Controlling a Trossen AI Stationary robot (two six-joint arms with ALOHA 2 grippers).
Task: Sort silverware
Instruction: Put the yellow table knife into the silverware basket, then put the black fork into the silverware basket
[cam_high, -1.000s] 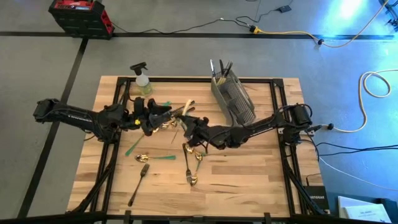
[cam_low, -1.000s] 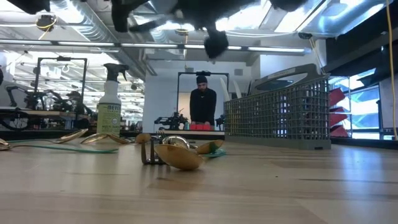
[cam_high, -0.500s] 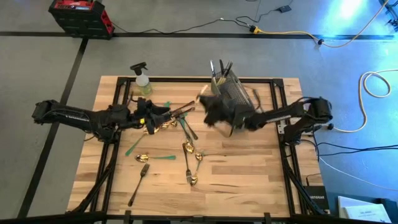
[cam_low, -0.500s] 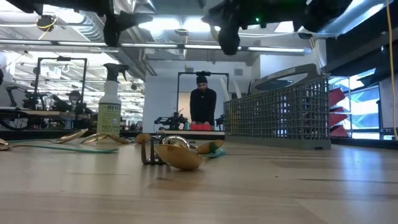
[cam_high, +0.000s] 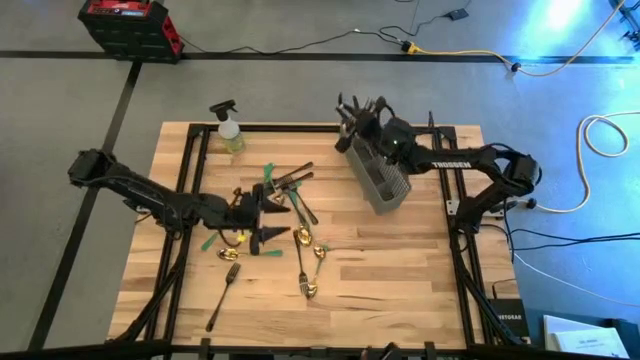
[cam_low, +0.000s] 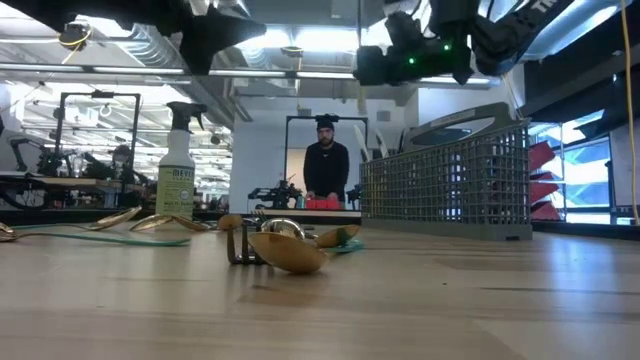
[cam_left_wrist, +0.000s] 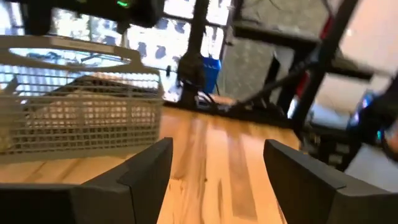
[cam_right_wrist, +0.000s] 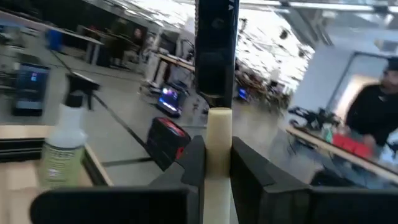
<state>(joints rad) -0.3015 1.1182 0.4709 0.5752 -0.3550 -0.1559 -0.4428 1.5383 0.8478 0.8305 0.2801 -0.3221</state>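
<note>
Wooden slats make up the tabletop (cam_high: 400, 270), set on a grey floor with a workshop room beyond it, where a person (cam_low: 326, 165) stands far off in the low view. Nearest the front edge lie loose pieces of the silverware: a dark fork (cam_high: 224, 293) toward the left and 2 gold spoons (cam_high: 308, 268) near the middle, with a gold spoon bowl (cam_low: 285, 252) facing the low camera. Just beyond them the left gripper (cam_high: 268, 212) hovers over the scattered pile of green-handled and dark pieces (cam_high: 285, 187), its fingers (cam_left_wrist: 143, 177) spread apart with nothing between them. Farther back on the right sits the grey mesh caddy (cam_high: 380, 170), a few dark handles already standing in its far end. The right gripper (cam_high: 372, 122) is raised above that far end, its fingers clamped on a slim pale-handled utensil (cam_right_wrist: 218, 155) that hangs upright between them. A spray bottle (cam_high: 229, 130) stands at the far left corner, well apart from the work. By my reading, the step in hand is the drop: the right arm has a piece ready to go into a caddy compartment. The next move calls for lowering it straight so the handle clears the mesh wall before letting go, while the left gripper settles down onto 1 piece from the pile.
</note>
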